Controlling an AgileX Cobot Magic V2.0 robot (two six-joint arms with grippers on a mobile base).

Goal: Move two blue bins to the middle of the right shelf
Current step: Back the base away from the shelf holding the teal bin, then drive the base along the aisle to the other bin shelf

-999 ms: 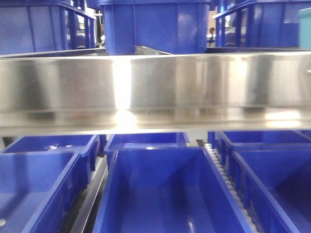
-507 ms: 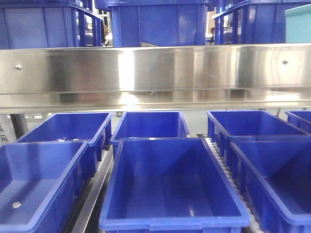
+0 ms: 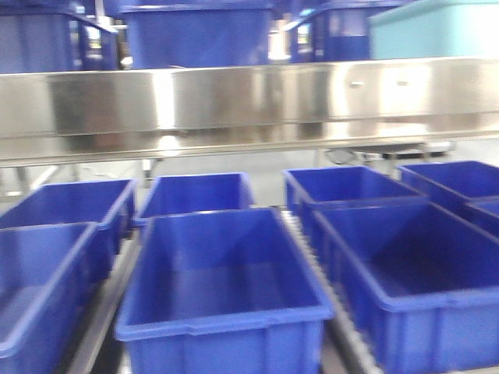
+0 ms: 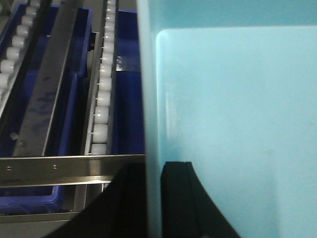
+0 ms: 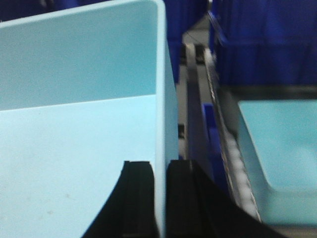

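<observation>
The left jaws pinch the left wall of the pale blue bin and the right jaws pinch its right wall, carrying it level and steady between them; a second pale bin rests lower, right of the right jaws, not yet moved

Place: a warehouse or stockroom storage aisle, seen close up.
Racking: a metal storage rack with a broad, shiny steel front rail running left to right.
Stock: rows of open dark blue bins side by side on the lower tier, upper-tier bins above the rail, one pale blue bin at far right.
Conveyance: white roller tracks running between the bins.
</observation>
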